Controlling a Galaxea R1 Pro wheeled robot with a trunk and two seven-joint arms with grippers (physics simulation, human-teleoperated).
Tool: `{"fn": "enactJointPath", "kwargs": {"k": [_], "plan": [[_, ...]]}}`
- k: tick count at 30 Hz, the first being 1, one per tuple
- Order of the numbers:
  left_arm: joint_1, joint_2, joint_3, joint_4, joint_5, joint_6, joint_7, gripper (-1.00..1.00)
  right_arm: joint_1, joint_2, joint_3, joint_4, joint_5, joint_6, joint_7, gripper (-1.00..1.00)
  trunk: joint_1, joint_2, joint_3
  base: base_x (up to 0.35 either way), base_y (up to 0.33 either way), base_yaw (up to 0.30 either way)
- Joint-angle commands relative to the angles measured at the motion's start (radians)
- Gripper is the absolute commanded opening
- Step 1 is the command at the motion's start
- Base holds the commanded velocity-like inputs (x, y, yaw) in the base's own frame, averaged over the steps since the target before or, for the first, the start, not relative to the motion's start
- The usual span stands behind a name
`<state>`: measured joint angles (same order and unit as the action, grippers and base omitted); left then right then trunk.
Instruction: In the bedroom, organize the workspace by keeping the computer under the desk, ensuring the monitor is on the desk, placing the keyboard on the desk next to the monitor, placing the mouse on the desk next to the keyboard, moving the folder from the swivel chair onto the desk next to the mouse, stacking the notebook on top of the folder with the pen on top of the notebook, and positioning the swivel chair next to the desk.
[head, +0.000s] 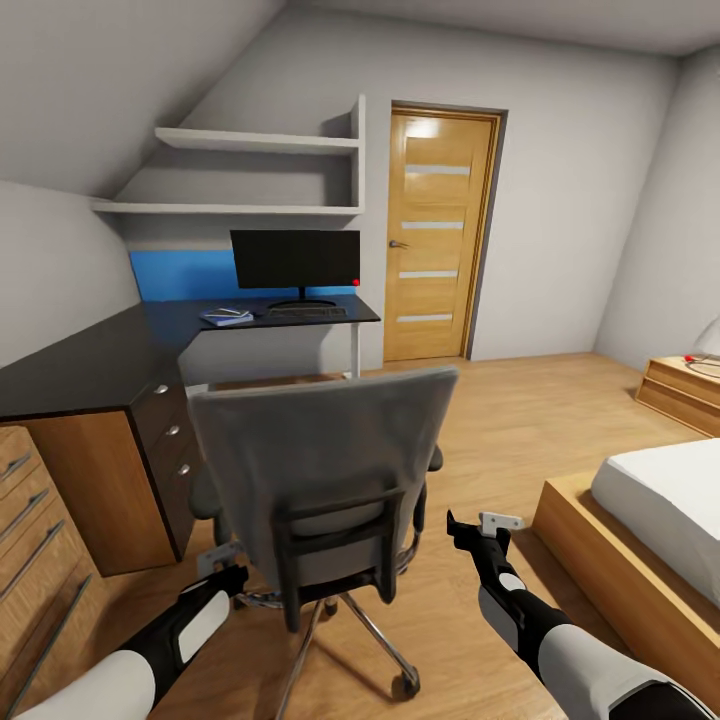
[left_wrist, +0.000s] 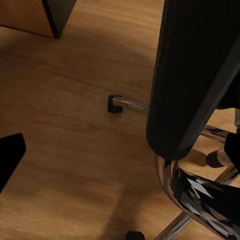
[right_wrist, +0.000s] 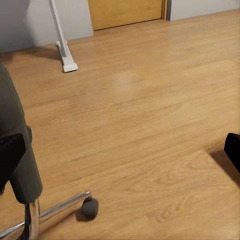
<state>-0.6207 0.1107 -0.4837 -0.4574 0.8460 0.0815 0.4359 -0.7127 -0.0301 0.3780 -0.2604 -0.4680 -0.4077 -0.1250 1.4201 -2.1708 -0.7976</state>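
You are facing the bench (head: 90, 365), which is running along the left side of the frame and turning toward the upper middle, where the monitor (head: 295, 259) is standing with the keyboard (head: 306, 312) lying just in front of it. To the left of the keyboard something flat and bluish (head: 227, 317), probably the folder or notebook, is resting on the bench top; it is too small to tell which. The swivel chair (head: 325, 470) is filling the centre of the frame with its back turned to you, standing between you and the bench, its chrome base showing at the lower middle. That is the relation the next move is turning on: the chair back is sitting squarely between your two arms, upright, with the bench beyond it toward the top of the frame, so a push away from you would be carrying it benchward. The left gripper (head: 228, 575) is hanging just beside the chair's lower left edge and looks the nearer; the right gripper (head: 478, 530) is standing a little off its right side. Whether either pair of fingers is apart or together, I cannot tell.
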Motion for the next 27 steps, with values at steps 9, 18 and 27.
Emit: {"fn": "enactJointPath", "kwargs": {"k": [9, 18, 27], "plan": [[-0.001, 0.0, -0.115, -0.001, 0.007, 0.003, -0.029, 1.0, -0.001, -0.001, 0.009, 0.0, -0.003, -0.002, -0.007, 1.0, 0.0, 0.0, -0.001, 0.0, 0.0, 0.0], [-0.001, 0.0, -0.119, -0.001, 0.007, 0.001, -0.032, 1.0, -0.001, -0.002, 0.009, 0.0, -0.003, -0.002, -0.007, 1.0, 0.0, 0.0, -0.001, 0.0, 0.0, 0.0], [-0.001, 0.001, -0.12, -0.001, 0.007, 0.001, -0.035, 1.0, -0.001, -0.002, 0.009, 0.0, -0.003, -0.002, -0.007, 1.0, 0.0, 0.0, -0.001, 0.0, 0.0, 0.0]]}}
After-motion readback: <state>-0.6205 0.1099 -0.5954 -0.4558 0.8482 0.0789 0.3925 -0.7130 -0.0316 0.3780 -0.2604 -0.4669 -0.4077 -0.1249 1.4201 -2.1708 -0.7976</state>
